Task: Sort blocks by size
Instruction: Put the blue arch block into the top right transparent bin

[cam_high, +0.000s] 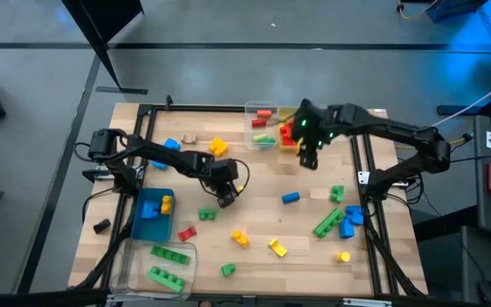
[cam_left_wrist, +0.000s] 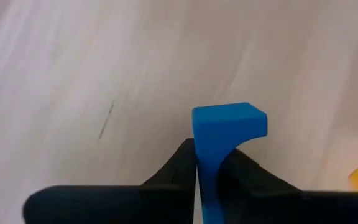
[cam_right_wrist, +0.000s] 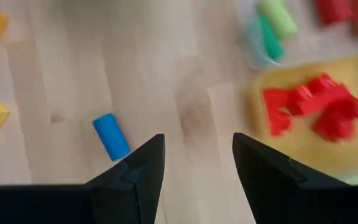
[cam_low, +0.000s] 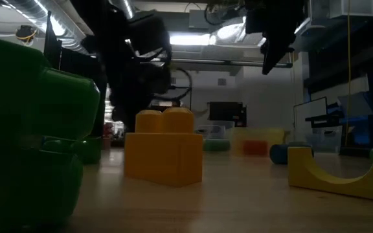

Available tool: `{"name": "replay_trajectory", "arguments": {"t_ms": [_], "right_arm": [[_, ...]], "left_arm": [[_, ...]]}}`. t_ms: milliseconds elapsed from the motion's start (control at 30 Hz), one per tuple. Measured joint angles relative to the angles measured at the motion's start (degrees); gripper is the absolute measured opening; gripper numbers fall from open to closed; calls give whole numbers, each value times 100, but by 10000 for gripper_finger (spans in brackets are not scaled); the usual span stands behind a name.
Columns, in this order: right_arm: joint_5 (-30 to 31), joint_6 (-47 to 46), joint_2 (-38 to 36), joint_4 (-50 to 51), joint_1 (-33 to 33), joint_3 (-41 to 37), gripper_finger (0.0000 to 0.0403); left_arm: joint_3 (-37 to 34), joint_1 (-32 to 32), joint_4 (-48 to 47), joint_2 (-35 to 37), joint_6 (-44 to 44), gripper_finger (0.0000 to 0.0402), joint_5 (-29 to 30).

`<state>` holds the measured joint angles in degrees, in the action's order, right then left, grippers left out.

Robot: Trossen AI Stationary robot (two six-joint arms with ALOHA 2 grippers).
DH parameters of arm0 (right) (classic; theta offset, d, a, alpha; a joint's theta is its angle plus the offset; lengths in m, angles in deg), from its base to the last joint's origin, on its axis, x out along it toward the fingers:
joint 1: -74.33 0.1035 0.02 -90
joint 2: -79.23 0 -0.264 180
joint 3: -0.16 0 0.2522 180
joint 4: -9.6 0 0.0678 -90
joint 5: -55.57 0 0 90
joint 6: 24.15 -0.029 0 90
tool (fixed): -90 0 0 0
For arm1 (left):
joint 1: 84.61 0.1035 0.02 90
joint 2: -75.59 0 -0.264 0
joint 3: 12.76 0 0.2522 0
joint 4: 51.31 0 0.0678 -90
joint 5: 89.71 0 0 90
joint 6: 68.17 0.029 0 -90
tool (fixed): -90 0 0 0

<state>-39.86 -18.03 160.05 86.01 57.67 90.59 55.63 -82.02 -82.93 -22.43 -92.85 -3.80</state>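
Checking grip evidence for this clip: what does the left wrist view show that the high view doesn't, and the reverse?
Left wrist only: a blue block pinched between the left gripper jaws, over bare wood.
High only: the whole table, the scattered blocks, a blue bin, a clear bin with two green bars, and the right gripper near the far bins.
Both: the left gripper and the wooden tabletop.

high: straight down, far | low: table-level, close | wrists: downward, left near tabletop [cam_high: 262, 217], right well above it

No text, label or number is legible — anywhere — in these views.
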Motion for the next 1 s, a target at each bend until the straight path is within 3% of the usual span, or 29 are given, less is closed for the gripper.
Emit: {"name": "replay_trajectory", "arguments": {"t_ms": [167,433,533,1000], "right_arm": [[419,-547,2,-1001,744,-541,191],[2380,-915,2,-2903,1748,-1361,191],[2790,-897,2,-3413,1945,-1520,191],[2284,-725,478,-4345,1969,-1649,191]], "left_arm": [[0,257,926,1,-135,18,-265],[2,560,2103,5,-808,27,-281],[2,611,2304,5,-853,25,-283],[7,561,3098,10,-1123,24,-281]]}}
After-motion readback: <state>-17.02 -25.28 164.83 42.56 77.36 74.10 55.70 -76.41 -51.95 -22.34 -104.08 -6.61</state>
